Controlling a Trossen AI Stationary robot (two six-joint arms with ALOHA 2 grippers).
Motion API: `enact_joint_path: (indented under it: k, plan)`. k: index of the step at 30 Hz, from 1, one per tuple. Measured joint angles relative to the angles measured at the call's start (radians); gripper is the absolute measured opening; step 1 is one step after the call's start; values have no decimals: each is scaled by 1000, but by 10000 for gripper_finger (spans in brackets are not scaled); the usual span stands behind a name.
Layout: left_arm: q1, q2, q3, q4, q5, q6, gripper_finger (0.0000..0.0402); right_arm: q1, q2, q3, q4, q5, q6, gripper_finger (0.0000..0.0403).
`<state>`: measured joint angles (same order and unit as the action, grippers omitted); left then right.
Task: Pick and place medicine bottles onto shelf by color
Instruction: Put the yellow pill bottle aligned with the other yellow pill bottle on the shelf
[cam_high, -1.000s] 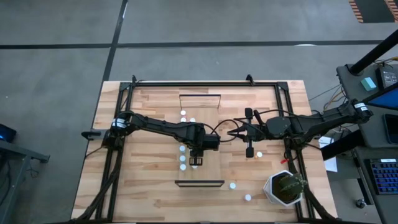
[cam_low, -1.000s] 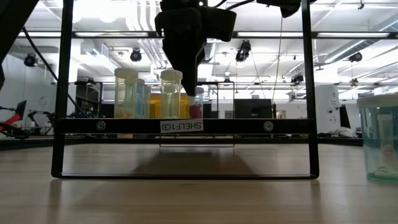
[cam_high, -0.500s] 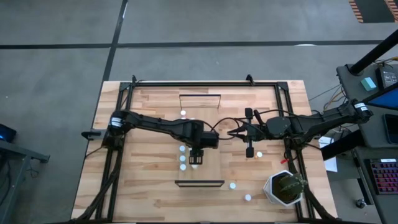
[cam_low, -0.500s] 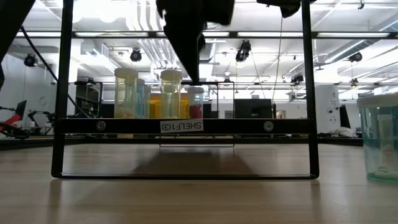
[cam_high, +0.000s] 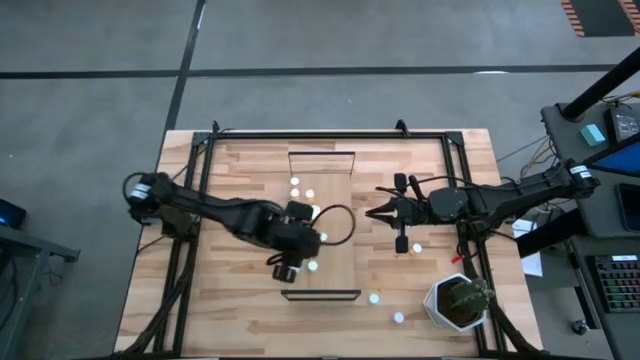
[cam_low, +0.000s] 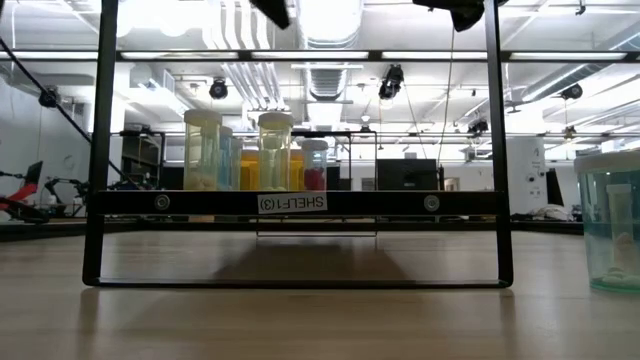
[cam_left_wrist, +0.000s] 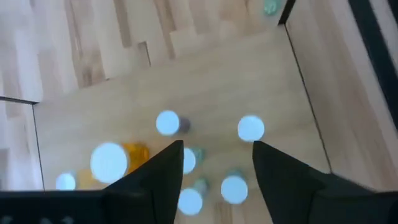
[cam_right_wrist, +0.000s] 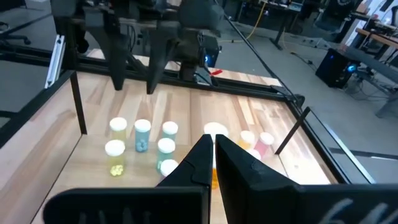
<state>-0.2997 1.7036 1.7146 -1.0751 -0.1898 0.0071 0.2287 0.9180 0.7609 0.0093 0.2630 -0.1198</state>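
Note:
Medicine bottles with white caps stand in a cluster on the shelf (cam_high: 335, 235), a light plank with dark rails at both ends. The left wrist view shows an orange bottle (cam_left_wrist: 112, 162) and greenish bottles (cam_left_wrist: 234, 188) from above. The low view has yellowish bottles (cam_low: 275, 150) behind the near rail (cam_low: 300, 203). My left gripper (cam_high: 283, 272) hangs open high over the shelf's near left part, fingers slanting down, with nothing between them (cam_left_wrist: 214, 146). My right gripper (cam_high: 372, 212) is shut and empty, held level beside the shelf's right edge (cam_right_wrist: 213, 142).
Three loose white-capped bottles stand on the table right of the shelf (cam_high: 417, 247), (cam_high: 374, 298), (cam_high: 398, 318). A potted green plant (cam_high: 460, 303) sits at the near right corner. A dark frame (cam_high: 330, 133) borders the table. A clear container (cam_low: 612, 225) stands at the low view's right.
My left gripper has risen from among the bottles on the shelf, passing up out of the low view. It has swung toward the table's near left, with nothing between its fingers. The bottles stand where they were.

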Motion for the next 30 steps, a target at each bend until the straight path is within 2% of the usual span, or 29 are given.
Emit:
enact_joint_path:
  k: [4,10,13,16,19,24,27,30]
  plan:
    - [-16,-112,-198,166,-10,33,135,0,0,0,11,0,17,9]
    - [-11,-259,-471,434,-165,126,52,0,0,0,33,1,15,9]
    - [-8,-319,-563,581,-192,191,12,-2,0,23,25,20,26,9]
    - [-8,-378,-640,726,-195,279,8,-2,4,92,-27,26,54,9]
    - [-8,-441,-703,837,-195,358,14,-3,25,217,-223,26,152,9]
    - [-7,-554,-776,908,-212,428,15,-26,122,467,-637,21,451,9]
    - [-7,-625,-820,937,-213,454,15,-52,205,570,-896,-42,676,9]
    - [-7,-690,-856,946,-213,471,15,-60,281,616,-1095,-132,871,9]
